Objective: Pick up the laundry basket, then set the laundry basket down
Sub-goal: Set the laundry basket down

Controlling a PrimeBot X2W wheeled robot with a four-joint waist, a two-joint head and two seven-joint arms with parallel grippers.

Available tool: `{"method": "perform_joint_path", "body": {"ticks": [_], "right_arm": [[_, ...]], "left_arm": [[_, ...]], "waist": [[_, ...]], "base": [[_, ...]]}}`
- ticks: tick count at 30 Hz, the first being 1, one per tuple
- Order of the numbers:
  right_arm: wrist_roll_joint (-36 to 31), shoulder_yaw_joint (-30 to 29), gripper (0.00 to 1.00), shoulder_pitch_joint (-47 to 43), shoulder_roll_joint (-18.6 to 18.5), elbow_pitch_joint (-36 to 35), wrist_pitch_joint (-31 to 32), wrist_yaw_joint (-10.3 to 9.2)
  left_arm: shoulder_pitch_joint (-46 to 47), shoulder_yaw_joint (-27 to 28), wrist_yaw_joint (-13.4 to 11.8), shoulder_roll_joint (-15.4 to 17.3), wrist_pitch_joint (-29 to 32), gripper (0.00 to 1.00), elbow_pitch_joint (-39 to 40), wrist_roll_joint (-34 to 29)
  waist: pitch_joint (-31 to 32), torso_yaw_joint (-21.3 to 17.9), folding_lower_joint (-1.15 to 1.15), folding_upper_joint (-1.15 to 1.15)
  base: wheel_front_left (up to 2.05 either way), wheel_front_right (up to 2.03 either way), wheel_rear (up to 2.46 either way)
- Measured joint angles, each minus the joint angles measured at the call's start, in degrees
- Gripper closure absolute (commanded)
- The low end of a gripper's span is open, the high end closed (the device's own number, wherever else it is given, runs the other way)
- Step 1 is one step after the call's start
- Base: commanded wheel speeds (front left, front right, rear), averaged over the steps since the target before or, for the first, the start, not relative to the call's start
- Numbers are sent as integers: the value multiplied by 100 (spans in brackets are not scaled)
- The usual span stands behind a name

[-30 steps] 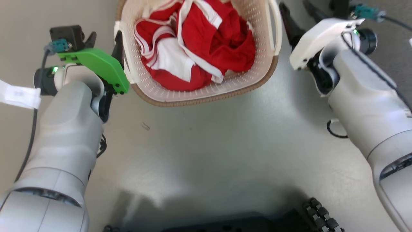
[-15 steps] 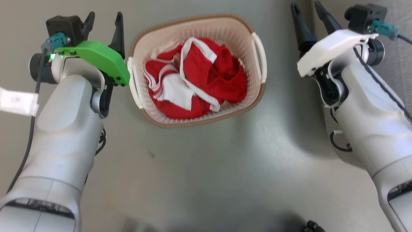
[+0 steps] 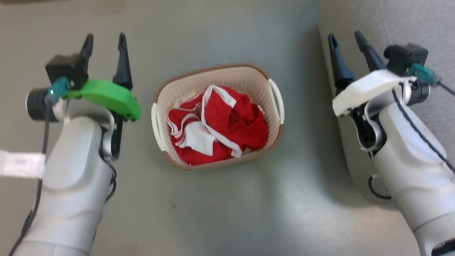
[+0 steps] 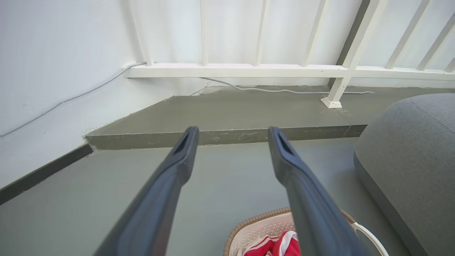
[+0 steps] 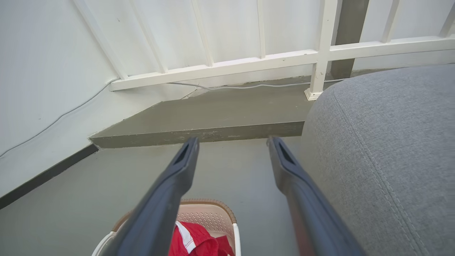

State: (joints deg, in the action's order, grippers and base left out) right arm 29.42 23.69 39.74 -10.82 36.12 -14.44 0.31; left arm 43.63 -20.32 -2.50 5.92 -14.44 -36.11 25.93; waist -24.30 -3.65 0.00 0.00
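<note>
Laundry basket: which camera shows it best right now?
Head view: the whole laundry basket, both handles and the red clothes inside, seen from above. The left wrist and right wrist views each catch a cropped rim corner at their bottom edge.

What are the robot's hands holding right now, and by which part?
Nothing. The left gripper and the right gripper are both open and empty, one on each side of the cream-white perforated plastic laundry basket, not touching it.

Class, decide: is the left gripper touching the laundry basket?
Apart. The head view shows bare grey floor between the left gripper and the laundry basket; its open fingers point past the basket, holding nothing.
</note>
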Motion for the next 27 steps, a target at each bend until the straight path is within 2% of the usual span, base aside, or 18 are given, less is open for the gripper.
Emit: {"method": "perform_joint_path", "body": {"ticks": [11, 16, 27], "right_arm": [[-454, -225, 0, -1104, -2, -624, 0, -188], [-553, -278, 0, -1573, -2, -831, 0, -296], [-676, -421, 0, -2691, -3, -1169, 0, -403]], "left_arm": [[-1592, 134, -185, -5, -1, 0, 1078, -394], [-2240, 138, -234, -7, 0, 0, 1326, -512], [-3465, 152, -304, -3, 1, 0, 1845, -655]], "waist": [[983, -56, 0, 0], [1371, -70, 0, 0], [2172, -66, 0, 0]], "base": [[0, 0, 0], [0, 0, 0], [0, 0, 0]]}}
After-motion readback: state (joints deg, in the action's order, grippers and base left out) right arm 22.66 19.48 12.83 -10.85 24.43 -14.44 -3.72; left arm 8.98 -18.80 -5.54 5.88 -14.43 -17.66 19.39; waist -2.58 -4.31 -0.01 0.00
